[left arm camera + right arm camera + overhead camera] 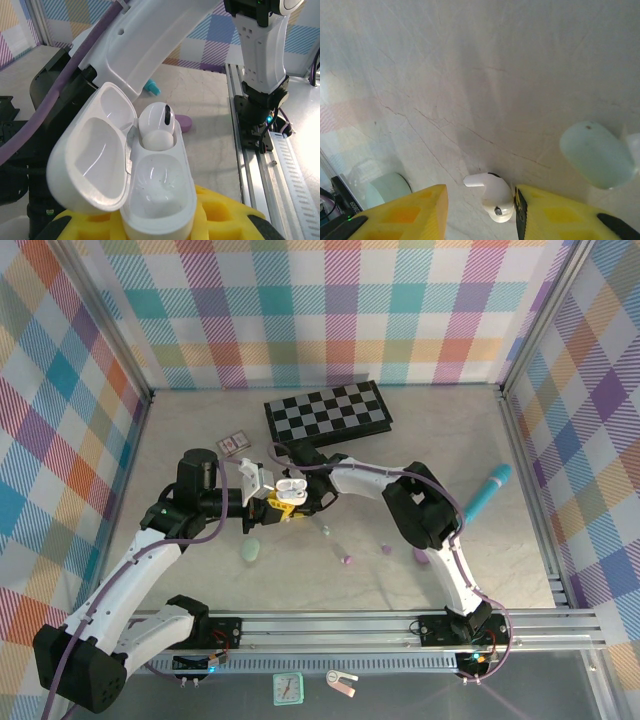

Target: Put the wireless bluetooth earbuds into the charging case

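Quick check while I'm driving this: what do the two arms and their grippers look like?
Both arms are built from white shell links joined by black joint housings: the left arm and the right arm. A purple cable runs along each. The left gripper and the right gripper have blocky yellow fingers. A small teal light glows at the right arm's base.
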`<state>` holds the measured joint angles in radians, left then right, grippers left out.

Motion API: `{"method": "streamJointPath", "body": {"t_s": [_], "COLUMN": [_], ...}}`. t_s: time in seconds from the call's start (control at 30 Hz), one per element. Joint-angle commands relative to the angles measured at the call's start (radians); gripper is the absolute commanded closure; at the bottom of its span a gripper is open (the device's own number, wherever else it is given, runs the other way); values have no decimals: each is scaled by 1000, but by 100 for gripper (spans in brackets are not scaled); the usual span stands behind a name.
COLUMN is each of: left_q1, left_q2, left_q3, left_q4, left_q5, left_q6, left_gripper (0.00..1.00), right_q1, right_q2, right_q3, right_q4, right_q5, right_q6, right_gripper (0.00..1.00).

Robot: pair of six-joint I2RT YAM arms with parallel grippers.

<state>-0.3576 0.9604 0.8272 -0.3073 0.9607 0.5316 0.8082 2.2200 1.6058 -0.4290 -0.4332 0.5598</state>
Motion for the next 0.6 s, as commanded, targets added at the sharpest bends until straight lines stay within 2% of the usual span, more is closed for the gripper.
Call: {"method": "streamJointPath", "body": {"t_s": [0.0, 0.57], "left_q1": [6, 6], "left_q2": [-5, -12], "left_q3": [-10, -10], "left_q4": [21, 17], "left_q5": [38, 34], "left_q6": [11, 15], "left_gripper": [92, 92], "right_q1": [9, 11], "right_q2": [22, 34], "right_q3": [17, 19], "right_q4": [-15, -28], "right_q5": [-29, 7], "right_q6": [-26, -22], "right_gripper": [60, 78]}}
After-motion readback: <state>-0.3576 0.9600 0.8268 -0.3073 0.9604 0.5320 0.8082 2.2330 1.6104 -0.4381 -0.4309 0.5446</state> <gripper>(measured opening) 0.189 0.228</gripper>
